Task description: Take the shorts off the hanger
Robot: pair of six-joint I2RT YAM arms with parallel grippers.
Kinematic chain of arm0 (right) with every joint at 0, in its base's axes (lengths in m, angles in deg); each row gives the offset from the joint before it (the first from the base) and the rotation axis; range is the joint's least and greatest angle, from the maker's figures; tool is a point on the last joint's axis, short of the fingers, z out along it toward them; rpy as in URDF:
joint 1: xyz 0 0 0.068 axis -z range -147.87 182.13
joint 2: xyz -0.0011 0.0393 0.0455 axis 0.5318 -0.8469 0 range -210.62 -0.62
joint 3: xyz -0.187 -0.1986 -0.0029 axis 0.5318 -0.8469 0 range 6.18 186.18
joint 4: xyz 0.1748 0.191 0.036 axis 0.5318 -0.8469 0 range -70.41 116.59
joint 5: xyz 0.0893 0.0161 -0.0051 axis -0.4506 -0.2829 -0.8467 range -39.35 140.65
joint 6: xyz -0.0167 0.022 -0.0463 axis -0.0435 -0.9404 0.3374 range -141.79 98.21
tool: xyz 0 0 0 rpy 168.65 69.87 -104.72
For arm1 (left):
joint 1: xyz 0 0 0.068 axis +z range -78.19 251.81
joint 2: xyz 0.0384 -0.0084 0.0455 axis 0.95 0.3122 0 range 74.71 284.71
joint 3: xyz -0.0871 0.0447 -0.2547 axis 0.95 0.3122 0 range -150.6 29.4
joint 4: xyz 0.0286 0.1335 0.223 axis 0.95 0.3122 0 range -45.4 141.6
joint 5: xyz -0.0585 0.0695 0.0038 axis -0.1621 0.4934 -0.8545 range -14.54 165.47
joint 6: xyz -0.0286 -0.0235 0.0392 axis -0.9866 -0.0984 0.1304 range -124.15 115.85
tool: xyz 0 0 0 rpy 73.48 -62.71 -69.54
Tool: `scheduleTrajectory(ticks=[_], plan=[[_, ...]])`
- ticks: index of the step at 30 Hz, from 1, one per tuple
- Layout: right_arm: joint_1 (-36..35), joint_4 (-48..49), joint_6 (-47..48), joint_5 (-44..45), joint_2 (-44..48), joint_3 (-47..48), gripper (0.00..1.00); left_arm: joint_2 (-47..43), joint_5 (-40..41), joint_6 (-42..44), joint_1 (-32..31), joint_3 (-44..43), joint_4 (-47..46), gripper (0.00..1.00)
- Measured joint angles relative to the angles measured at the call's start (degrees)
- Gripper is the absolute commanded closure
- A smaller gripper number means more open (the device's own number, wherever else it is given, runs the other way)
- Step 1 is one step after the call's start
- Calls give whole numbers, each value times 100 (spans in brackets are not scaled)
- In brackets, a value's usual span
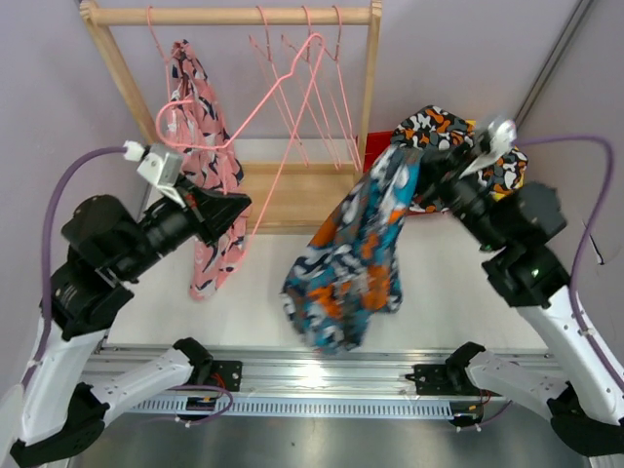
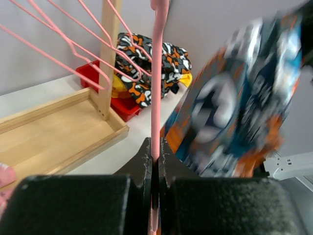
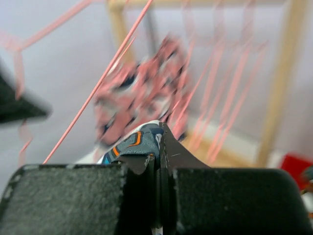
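Observation:
My left gripper (image 1: 220, 209) is shut on the wire of a bare pink hanger (image 1: 283, 93), which shows between its jaws in the left wrist view (image 2: 157, 73). My right gripper (image 1: 430, 168) is shut on the blue-orange-white patterned shorts (image 1: 351, 255), which hang free of that hanger above the table; the fabric (image 3: 136, 142) is pinched in its jaws. The pink shorts (image 1: 195, 97) hang on a hanger at the rack's left. The camouflage shorts (image 1: 441, 127) lie in a red bin (image 2: 125, 105), with a bit of yellow shorts (image 2: 186, 78) beside them. The navy shorts are out of view.
The wooden rack (image 1: 234, 16) stands at the back with several empty pink hangers (image 1: 327, 88) on its rod and a wooden base tray (image 2: 49, 132). The red bin sits just right of the rack's right post (image 1: 369, 88).

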Motion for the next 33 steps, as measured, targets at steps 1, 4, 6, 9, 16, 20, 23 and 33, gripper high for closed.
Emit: scheduleTrajectory(ticks=[1, 4, 6, 9, 16, 20, 23, 33], plan=[[175, -28, 101, 103, -238, 422, 100, -81, 72, 22, 0, -7, 87, 100], [1058, -136, 227, 208, -1095, 1847, 100, -380, 317, 107, 0, -15, 367, 100], [1982, -192, 205, 221, -1917, 3143, 100, -581, 459, 144, 0, -15, 573, 100], [2940, -70, 79, 236, -3115, 4649, 100, -811, 638, 149, 0, 35, 780, 100], [3895, 328, -162, 546, -6006, 7628, 100, -892, 855, 151, 0, 192, 1121, 100], [4050, 835, -249, 776, -6126, 6098, 100, -868, 1161, 157, 0, 291, 1189, 100], [4076, 1491, -468, 901, -5635, 3458, 91, -776, 1493, 153, 0, 321, 1250, 100], [3770, 1075, -1458, 704, -5265, 81, 1, 162, 2750, 243, 0, 129, 1381, 100]])
